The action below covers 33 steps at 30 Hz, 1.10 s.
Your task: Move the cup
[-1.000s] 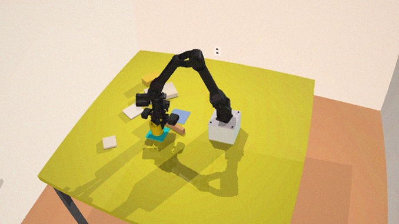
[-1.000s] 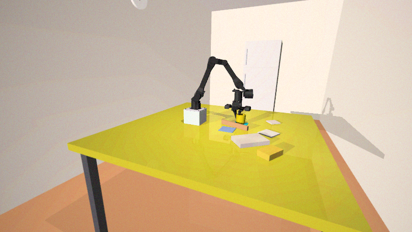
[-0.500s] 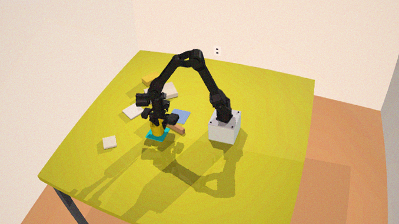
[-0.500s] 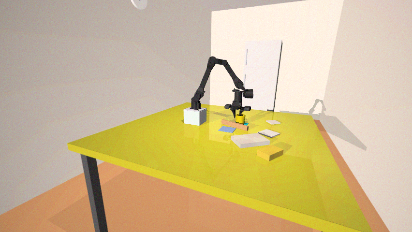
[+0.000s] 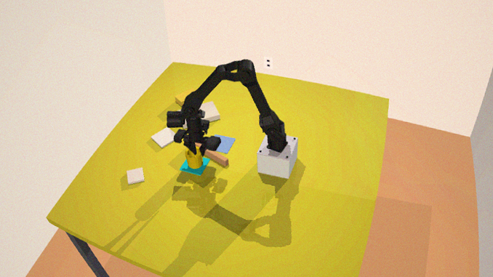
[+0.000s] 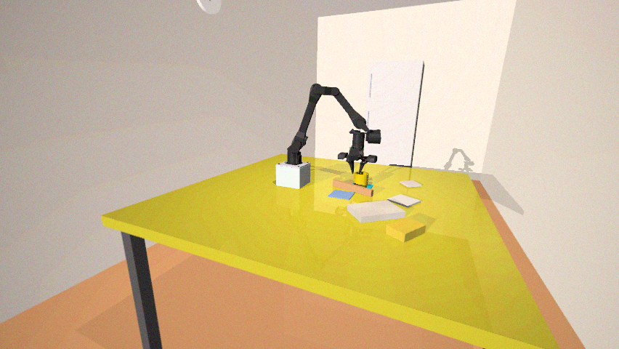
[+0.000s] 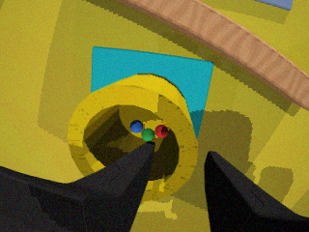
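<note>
The yellow cup [image 7: 134, 134] stands upright on the teal pad [image 7: 153, 72], marbles [image 7: 149, 130] inside. One fingertip [image 7: 143, 155] hangs over the mouth, the other outside the wall — lifting off crooked could catch the rim and tip it. The gripper [image 7: 176, 162] is partly parted, grasping nothing.

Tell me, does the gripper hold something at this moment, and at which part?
Nothing is held. The gripper is open above the yellow cup, one finger on each side of its rim wall, not touching. The cup stands on the teal pad.
</note>
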Tool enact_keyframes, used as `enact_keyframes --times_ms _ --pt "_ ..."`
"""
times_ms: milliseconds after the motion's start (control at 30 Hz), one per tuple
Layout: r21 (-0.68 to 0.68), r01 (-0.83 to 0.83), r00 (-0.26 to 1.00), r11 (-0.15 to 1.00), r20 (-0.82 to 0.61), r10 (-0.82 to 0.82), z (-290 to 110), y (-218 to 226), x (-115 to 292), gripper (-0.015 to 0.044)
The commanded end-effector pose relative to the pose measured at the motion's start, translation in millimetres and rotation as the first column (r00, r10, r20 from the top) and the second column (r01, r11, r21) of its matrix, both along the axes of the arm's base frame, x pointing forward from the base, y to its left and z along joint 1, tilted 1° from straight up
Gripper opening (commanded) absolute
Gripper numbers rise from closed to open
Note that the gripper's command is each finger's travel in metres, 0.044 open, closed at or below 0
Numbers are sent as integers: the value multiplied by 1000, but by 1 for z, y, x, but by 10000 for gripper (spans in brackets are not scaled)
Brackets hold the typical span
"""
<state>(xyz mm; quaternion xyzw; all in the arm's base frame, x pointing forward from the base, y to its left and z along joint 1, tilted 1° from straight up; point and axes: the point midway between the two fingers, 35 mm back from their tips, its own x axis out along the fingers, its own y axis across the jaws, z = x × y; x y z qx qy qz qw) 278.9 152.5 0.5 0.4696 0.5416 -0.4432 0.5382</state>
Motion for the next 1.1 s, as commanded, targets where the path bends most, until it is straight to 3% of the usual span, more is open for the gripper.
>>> enact_keyframes --times_ms 0,500,867,1067 --pt "4 -1 1000 1000 3 0 8 0 1 146" --pt "5 1 1000 1000 3 -1 30 -2 -1 146" --pt "1 3 1000 1000 2 -3 30 -2 -1 435" --pt "3 2 1000 1000 2 -2 56 -3 -1 440"
